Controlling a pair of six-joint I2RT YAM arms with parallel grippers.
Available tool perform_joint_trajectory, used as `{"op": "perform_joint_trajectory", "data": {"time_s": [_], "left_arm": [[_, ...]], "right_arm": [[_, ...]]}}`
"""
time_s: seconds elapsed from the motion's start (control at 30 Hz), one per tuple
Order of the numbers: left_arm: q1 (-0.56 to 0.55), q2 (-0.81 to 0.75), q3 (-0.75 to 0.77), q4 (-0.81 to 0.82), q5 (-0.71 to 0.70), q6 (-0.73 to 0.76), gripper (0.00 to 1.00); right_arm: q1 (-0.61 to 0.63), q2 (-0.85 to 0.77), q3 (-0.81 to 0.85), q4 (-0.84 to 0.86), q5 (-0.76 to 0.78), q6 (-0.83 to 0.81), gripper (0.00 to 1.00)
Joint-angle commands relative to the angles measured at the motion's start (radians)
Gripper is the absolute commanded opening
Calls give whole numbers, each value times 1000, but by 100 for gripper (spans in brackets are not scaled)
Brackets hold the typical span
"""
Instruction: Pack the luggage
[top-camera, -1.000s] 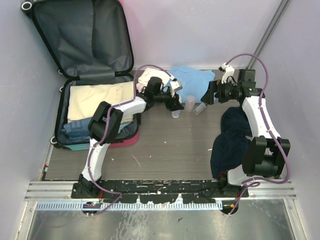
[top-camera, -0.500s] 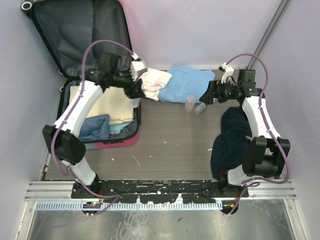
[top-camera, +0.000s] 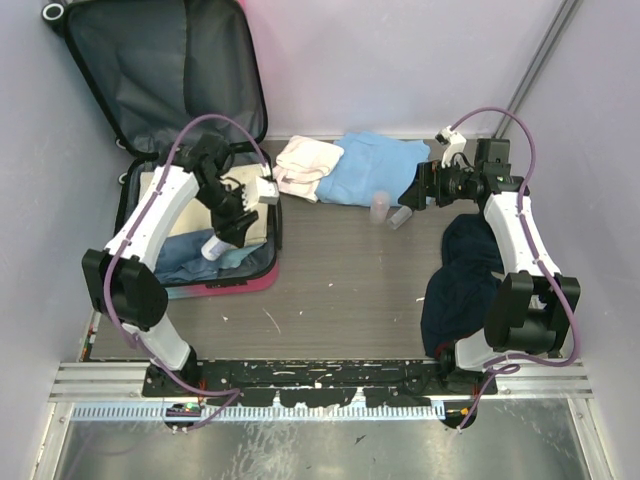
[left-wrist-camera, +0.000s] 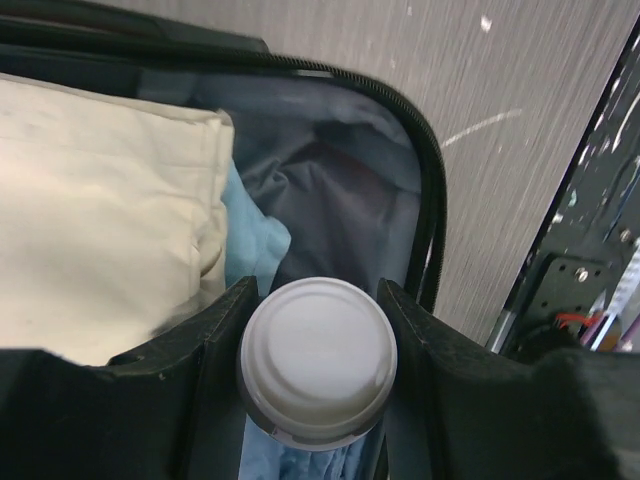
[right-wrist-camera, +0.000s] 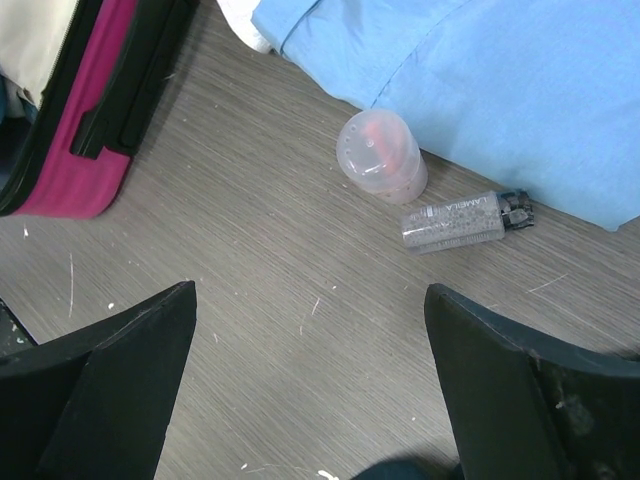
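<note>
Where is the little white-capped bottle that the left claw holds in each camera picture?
Top external: white-capped bottle in the left gripper, left of centre, over the luggage.
Left wrist: bottom centre, cap toward the camera.
Right wrist: not in it.
Shared landmark: the luggage, in all three.

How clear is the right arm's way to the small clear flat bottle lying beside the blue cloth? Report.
Likely clear: the right gripper hangs open over the tabletop, with nothing between it and the bottle.
</note>
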Motion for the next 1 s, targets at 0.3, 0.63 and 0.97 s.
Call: {"op": "perform_joint_trajectory", "data": {"time_s": [0.3,0.63,0.97], "left_arm": [[-57,32,-192,86,-195,123,28],[-99,44,3,9,-2,98,87],[-206,81,-12,783,215,-516,87]], "right_arm": [[6,13,69,-32,17,-55,100],[6,9,66,-27,32,-46,100],[6,7,47,-6,41,-25,100]]}}
